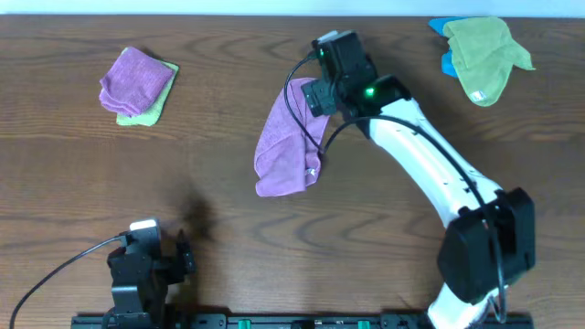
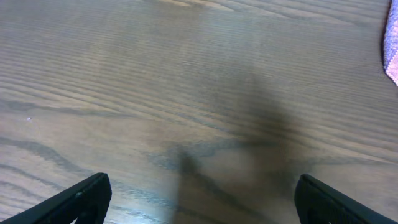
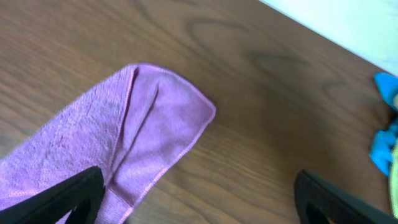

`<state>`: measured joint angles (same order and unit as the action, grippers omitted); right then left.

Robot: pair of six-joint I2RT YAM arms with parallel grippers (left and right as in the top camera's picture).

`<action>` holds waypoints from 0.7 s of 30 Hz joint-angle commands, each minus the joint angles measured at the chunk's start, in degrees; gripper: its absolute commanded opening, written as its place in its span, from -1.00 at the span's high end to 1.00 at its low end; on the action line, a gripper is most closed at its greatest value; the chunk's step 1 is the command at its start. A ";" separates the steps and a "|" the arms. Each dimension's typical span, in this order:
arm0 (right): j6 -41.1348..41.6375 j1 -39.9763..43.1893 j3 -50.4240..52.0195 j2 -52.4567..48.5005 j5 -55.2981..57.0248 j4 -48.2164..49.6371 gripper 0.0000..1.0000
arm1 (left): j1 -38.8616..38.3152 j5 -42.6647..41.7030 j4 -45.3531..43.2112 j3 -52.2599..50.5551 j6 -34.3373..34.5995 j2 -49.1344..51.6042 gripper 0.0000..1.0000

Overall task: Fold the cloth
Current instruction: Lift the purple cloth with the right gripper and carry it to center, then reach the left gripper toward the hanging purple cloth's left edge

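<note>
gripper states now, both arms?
left gripper: open, empty.
right gripper: open, gripping nothing; purple cloth lies below it.

right wrist cam: purple cloth [image 3: 124, 143] runs off the left and bottom edges; right gripper [image 3: 202, 199] shows only two finger tips in the bottom corners; blue cloth [image 3: 380, 152] clipped by the right edge. left wrist cam: left gripper [image 2: 205, 202] same, tips only; purple cloth is a sliver cut by the right edge. overhead: right arm [image 1: 343, 68] covers the purple cloth's top right and its own fingers; blue cloth mostly under green cloth [image 1: 484, 55]
</note>
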<state>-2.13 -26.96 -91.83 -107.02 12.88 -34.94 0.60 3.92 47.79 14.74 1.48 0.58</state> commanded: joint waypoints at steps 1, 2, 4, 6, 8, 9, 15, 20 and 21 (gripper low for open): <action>-0.04 -0.87 -4.83 5.51 0.46 -2.80 -0.95 | 0.09 -4.39 1.62 -2.27 0.57 -0.37 -0.91; -0.04 -0.87 -4.96 6.32 -0.44 -3.98 -0.93 | 0.09 -5.53 0.92 -2.27 0.87 -0.37 -0.90; 0.00 -0.79 -4.96 7.82 -4.04 -7.17 -0.88 | 0.09 -8.68 -1.05 -2.27 2.91 -0.37 -0.90; 1.42 -0.13 -4.96 8.52 -8.76 -11.89 -0.89 | 0.09 -12.28 -2.32 -2.27 6.27 -0.37 -0.90; 3.30 0.44 -4.83 8.39 -11.17 -15.17 -0.98 | 0.09 -13.20 -2.40 -2.25 9.22 -0.37 -0.90; 4.33 0.79 -4.55 8.02 -12.39 -16.46 -0.99 | 0.09 -13.31 -2.62 -2.25 11.13 -0.37 -0.90; 9.18 3.50 -1.20 6.12 -18.88 -17.77 -0.88 | 0.09 -15.61 -6.43 -0.72 18.56 0.57 -0.91; 13.35 7.10 2.54 4.68 -26.51 -17.11 -0.86 | 0.07 -16.96 -6.71 5.09 23.76 7.87 -0.91; 13.92 7.61 3.19 4.68 -27.87 -16.96 -0.85 | 0.07 -17.51 -6.69 6.78 23.91 10.43 -0.91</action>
<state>8.12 -20.97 -90.24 -101.71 -8.58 -52.18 0.60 -11.40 41.54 16.62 21.76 6.63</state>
